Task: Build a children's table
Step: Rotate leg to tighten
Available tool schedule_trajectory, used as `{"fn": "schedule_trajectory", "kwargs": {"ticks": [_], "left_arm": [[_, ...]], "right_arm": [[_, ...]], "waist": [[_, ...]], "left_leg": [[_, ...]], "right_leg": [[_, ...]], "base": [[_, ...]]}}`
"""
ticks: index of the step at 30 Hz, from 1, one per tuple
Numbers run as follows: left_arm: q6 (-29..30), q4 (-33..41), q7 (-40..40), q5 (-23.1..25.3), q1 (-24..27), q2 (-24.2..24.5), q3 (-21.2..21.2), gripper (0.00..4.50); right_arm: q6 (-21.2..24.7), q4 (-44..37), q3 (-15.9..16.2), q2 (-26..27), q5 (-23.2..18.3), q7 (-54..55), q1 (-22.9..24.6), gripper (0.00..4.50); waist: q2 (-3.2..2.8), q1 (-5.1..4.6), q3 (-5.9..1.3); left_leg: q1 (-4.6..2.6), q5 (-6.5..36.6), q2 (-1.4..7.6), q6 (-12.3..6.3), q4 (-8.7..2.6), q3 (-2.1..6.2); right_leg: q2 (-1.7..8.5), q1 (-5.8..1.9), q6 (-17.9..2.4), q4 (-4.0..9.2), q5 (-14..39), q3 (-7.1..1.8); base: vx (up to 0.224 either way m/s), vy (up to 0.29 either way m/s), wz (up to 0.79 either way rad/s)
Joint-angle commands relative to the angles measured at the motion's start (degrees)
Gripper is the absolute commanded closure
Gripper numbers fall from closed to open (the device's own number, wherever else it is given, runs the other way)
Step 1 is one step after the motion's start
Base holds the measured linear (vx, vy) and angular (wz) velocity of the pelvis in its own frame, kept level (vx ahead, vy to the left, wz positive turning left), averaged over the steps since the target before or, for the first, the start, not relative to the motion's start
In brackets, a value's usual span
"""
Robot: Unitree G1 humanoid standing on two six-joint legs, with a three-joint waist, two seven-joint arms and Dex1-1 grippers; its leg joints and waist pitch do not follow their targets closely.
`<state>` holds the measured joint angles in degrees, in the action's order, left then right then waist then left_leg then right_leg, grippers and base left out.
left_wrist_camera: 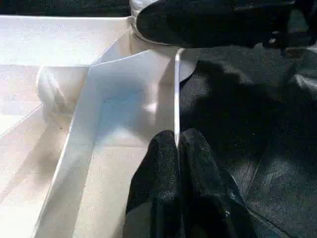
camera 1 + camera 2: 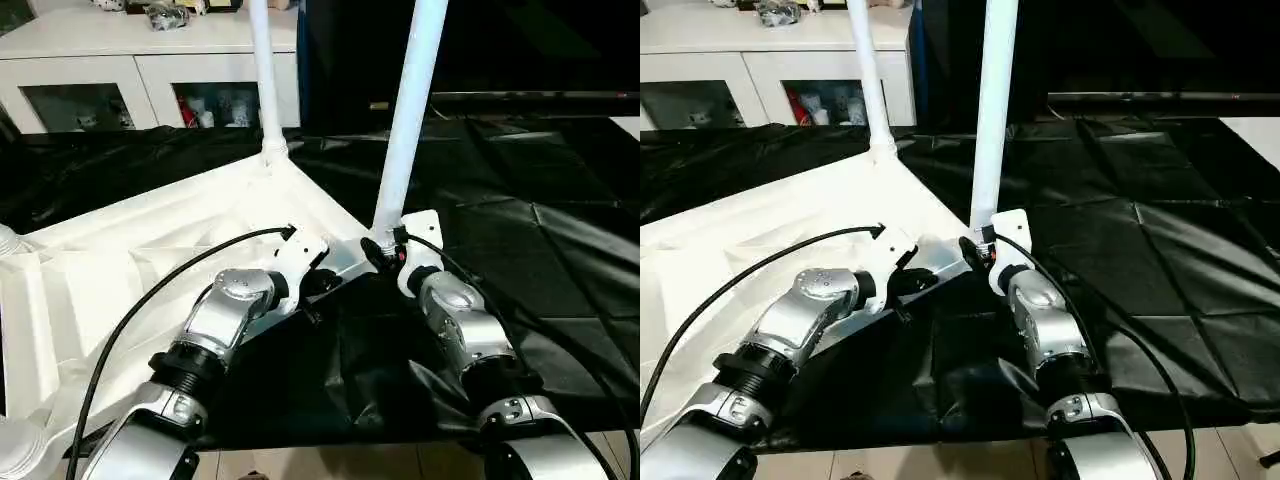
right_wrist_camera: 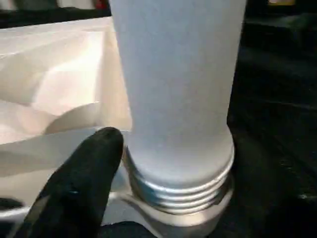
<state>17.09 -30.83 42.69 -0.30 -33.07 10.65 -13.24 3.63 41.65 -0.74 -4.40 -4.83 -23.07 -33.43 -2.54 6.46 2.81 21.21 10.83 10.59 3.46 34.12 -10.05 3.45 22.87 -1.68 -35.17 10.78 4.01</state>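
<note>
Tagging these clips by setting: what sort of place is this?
Probably a home living room: a white cabinet with glass-fronted compartments holding small items, a dark screen beside it, and a black sheet spread under the upturned children's table.

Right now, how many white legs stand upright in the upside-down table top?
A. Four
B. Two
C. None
A: one leg rises at the near corner of the table top by the right gripper, another leg at the far corner, and two more at the left corners, mostly out of view.
</note>
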Motion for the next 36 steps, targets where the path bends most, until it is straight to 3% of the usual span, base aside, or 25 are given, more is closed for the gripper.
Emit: {"fn": "schedule_trajectory", "kwargs": {"ticks": [1, 4, 5, 6, 7, 9, 14, 20, 21, 25, 32, 36], "left_arm": [[-3.2, 2.4, 3.1, -2.3, 0.6, -0.7, -0.2, 4.5], [-3.8, 3.8, 5.7, -3.2, 1.6, 0.7, 0.0, 4.5], [-3.9, 5.5, 8.3, -4.4, 2.8, 2.1, 0.3, 4.5], [-3.9, 6.1, 9.1, -4.8, 3.2, 2.5, 0.3, 4.5], [-3.9, 6.3, 9.4, -4.9, 3.3, 2.6, 0.3, 4.5], [-3.4, 7.6, 11.2, -5.4, 4.1, 3.8, 0.3, 4.5], [-2.5, 9.3, 13.4, -6.0, 5.4, 5.4, 0.3, 4.5], [-1.8, 10.9, 14.9, -6.5, 6.6, 7.0, 0.5, 4.5], [-1.7, 11.1, 15.2, -6.5, 6.8, 7.2, 0.5, 4.5], [-1.1, 11.7, 16.1, -6.6, 7.3, 7.8, 0.6, 4.5], [-0.7, 11.9, 16.0, -6.4, 7.6, 8.0, 0.7, 4.5], [-0.2, 9.1, 11.3, -4.7, 6.0, 6.2, 1.1, 4.5]], "right_arm": [[-0.7, -0.9, 2.5, 0.5, -1.1, -5.3, -0.8, 0.74], [-0.8, -1.0, 2.5, -1.8, -1.5, -8.5, -1.2, 0.74], [-1.1, -1.4, 4.0, -5.0, -1.1, -14.4, -1.3, 0.74], [-1.1, -1.6, 4.6, -6.0, -0.9, -16.3, -1.2, 0.74], [-1.1, -1.7, 4.8, -6.3, -0.8, -16.8, -1.1, 0.74], [-1.0, -2.9, 6.4, -8.9, -0.5, -22.8, -0.5, 0.74], [-0.2, -3.6, 6.9, -11.2, -0.9, -28.7, -0.3, 0.74], [-0.5, -3.1, 6.7, -11.9, -1.9, -31.1, -0.7, 1.11], [-0.4, -3.0, 6.5, -11.8, -2.4, -31.4, -0.8, 1.36], [0.0, -3.1, 6.5, -11.7, -3.2, -33.1, -0.7, 1.7], [0.6, -3.0, 6.5, -11.5, -2.4, -33.4, 0.0, 1.78], [1.7, 0.3, 5.4, -9.1, -0.8, -24.1, 0.0, 1.78]], "waist": [[0.75, 0.05, -3.78], [0.76, 0.18, -3.87], [0.79, 0.19, -3.92], [0.92, 0.24, -4.0], [0.8, 0.32, -3.95], [0.92, 0.47, -3.92], [1.14, 0.72, -3.81], [1.21, 0.92, -3.8], [1.17, 0.93, -3.82], [1.21, 0.93, -3.86], [1.11, 1.03, -3.85], [0.99, 0.84, -3.77]], "left_leg": [[-0.21, 9.1, 2.56, -2.52, -4.01, 1.06], [-0.14, 6.3, 2.55, -3.82, -3.73, 0.89], [-0.22, 6.1, 2.54, -3.92, -3.67, 0.85], [0.04, 5.5, 2.56, -4.36, -3.59, 0.91], [-0.04, 5.2, 2.62, -4.79, -3.49, 0.8], [-0.02, 5.6, 2.66, -5.12, -3.48, 0.78], [-0.08, 6.4, 2.79, -5.07, -3.56, 0.8], [-0.14, 6.1, 2.72, -5.13, -3.53, 0.73], [-0.15, 5.9, 2.74, -5.16, -3.53, 0.73], [-0.11, 5.7, 2.72, -5.16, -3.48, 0.72], [-0.15, 5.7, 2.72, -5.1, -3.48, 0.7], [-0.14, 6.2, 2.68, -4.56, -3.62, 0.78]], "right_leg": [[5.41, -2.99, -9.3, 4.51, 12.3, -3.04], [5.29, -2.88, -10.4, 4.16, 9.2, -3.0], [5.21, -2.87, -10.6, 4.08, 8.7, -2.98], [5.23, -3.15, -11.1, 3.79, 7.5, -2.86], [5.12, -2.94, -11.5, 3.74, 6.6, -2.88], [5.09, -2.98, -11.8, 3.68, 6.8, -2.81], [5.22, -2.99, -11.4, 3.81, 9.3, -2.83], [5.18, -2.82, -11.1, 3.93, 10.4, -2.85], [5.15, -2.78, -11.1, 3.9, 10.2, -2.85], [5.12, -2.82, -11.2, 3.83, 9.6, -2.83], [5.07, -2.75, -11.2, 3.85, 9.8, -2.81], [5.11, -2.77, -11.0, 3.96, 10.6, -2.79]], "base": [[0.0, 0.0, 0.0], [0.0, 0.0, 0.0], [0.0, 0.0, 0.0], [0.0, 0.0, 0.0], [0.0, 0.0, 0.0], [0.0, 0.0, 0.0], [0.0, 0.0, 0.0], [0.0, 0.0, 0.0], [0.0, 0.0, 0.0], [0.0, 0.0, 0.0], [0.0, 0.0, 0.0], [0.0, 0.0, 0.0]]}}
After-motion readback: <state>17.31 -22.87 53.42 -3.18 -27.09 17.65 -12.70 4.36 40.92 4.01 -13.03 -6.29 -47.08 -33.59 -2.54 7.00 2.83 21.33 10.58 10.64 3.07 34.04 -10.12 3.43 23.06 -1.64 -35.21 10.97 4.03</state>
